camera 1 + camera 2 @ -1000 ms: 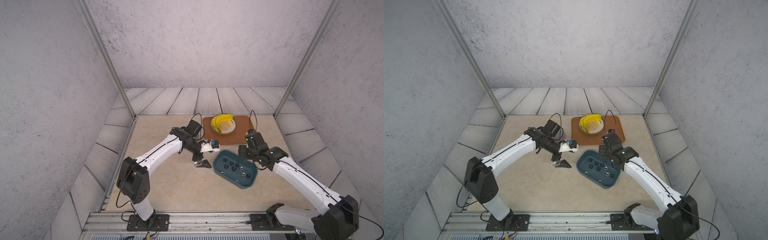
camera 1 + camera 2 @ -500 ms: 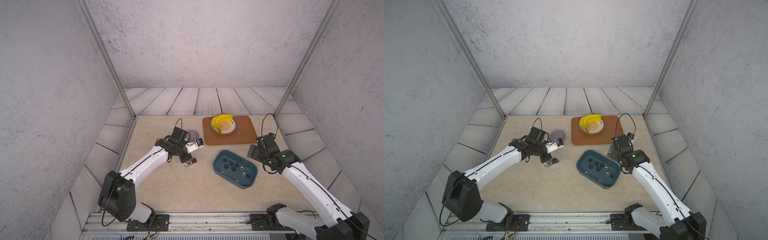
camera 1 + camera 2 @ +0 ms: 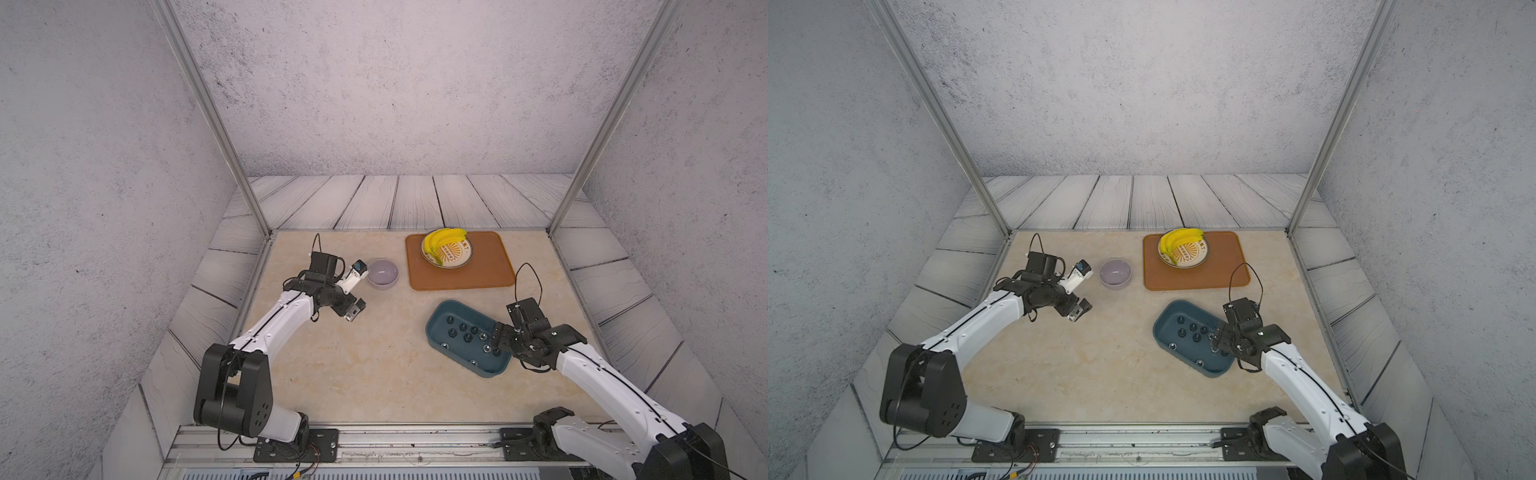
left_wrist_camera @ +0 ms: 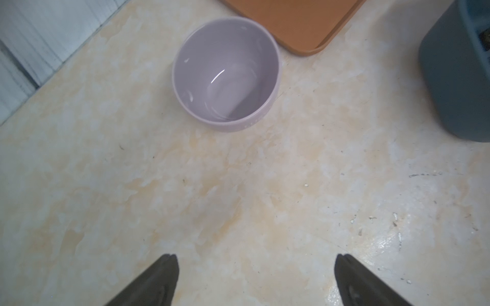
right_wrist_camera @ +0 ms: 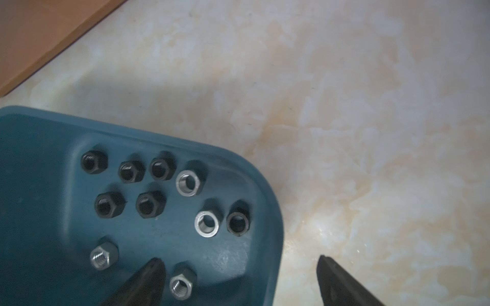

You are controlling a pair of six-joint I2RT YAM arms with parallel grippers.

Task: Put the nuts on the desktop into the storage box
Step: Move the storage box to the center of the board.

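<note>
Nuts: ten are being counted in the right wrist view, six black and four silver, all lying inside the box.
Desktop: no loose nut is being seen on it in any view; spots under the arms are being hidden.
Left gripper: being held spread and empty above bare desktop, near the bowl.
Right gripper: being held spread with nothing pinched, one finger over the box's inside, one over the desktop.
Progress: the task is being judged still under way.
Left to do: the right gripper's work at the box.
</note>
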